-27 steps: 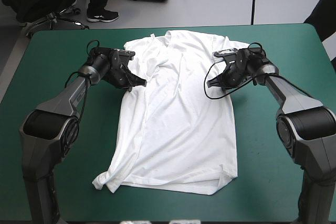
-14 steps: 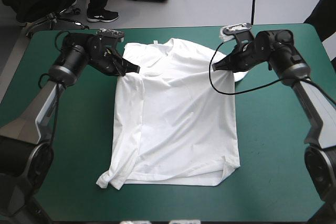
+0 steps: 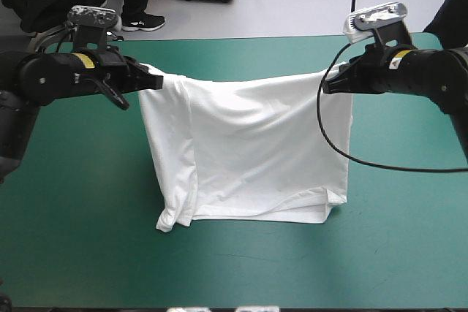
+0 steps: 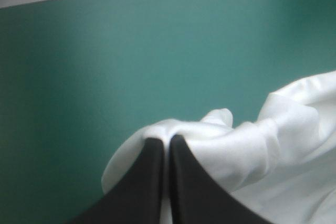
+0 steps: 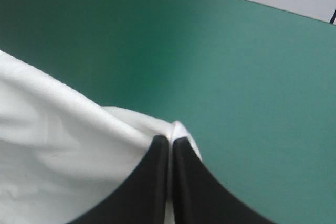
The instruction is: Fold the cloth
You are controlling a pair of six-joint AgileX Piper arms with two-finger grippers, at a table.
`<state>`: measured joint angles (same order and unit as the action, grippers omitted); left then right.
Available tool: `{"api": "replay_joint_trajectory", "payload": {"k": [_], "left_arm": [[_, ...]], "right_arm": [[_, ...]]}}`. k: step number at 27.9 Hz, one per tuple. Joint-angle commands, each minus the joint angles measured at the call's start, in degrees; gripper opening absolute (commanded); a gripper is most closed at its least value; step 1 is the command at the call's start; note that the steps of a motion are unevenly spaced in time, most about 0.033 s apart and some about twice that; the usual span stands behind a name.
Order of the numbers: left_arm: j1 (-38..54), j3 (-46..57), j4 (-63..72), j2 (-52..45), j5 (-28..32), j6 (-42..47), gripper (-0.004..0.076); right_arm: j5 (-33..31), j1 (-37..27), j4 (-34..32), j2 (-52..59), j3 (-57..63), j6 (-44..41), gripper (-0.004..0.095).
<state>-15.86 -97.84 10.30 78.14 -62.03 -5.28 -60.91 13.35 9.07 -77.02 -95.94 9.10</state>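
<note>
Left fingers (image 4: 149, 182) pinch shirt (image 3: 248, 151) by top corner at 10 o'clock, right fingers (image 5: 155, 182) pinch other at 2. Shirt hangs stretched between, raised off counter (image 3: 73, 217), hem resting near centre toward 6. Looks like early stage: no fold made yet, all folding left.

The left end effector (image 4: 167, 140) pinched the white T-shirt (image 4: 252, 150), fabric bunched over its tips, and the teal-green bench (image 4: 131, 51) lay ahead at twelve o'clock.
</note>
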Motion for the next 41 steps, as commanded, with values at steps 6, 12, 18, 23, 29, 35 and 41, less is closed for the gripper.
{"api": "replay_joint_trajectory", "payload": {"k": [6,12,18,23,29,35,41], "left_arm": [[-0.2,-1.4,4.7,-12.5,2.0,-0.9,-0.0018],[-0.2,-1.4,4.8,-17.2,-2.0,-0.9,-0.0018],[-0.2,-3.5,7.4,-17.1,-0.4,-0.6,-0.0018],[-0.2,-4.4,7.0,-13.3,7.4,-0.6,-0.0018],[-0.2,-4.4,6.3,-4.9,18.4,-0.6,-0.0018],[0.5,-12.1,5.3,5.2,25.1,-0.6,-0.0018],[5.0,-29.4,10.3,18.6,14.6,-0.9,-0.0018]], "right_arm": [[0.6,0.0,3.1,12.1,-2.0,0.0,-0.0017],[0.7,0.0,3.3,15.9,-2.1,0.0,-0.0018],[2.5,0.0,3.2,15.5,-5.0,-0.4,-0.0016],[4.2,0.0,0.3,11.4,-8.0,-0.4,-0.0017],[9.2,0.0,-3.2,1.3,-12.1,-1.7,-0.0018],[10.1,-2.8,-2.9,-11.9,-26.1,-1.7,-0.0017],[9.0,-9.4,10.3,-22.0,-33.9,5.3,-0.0017]]}}
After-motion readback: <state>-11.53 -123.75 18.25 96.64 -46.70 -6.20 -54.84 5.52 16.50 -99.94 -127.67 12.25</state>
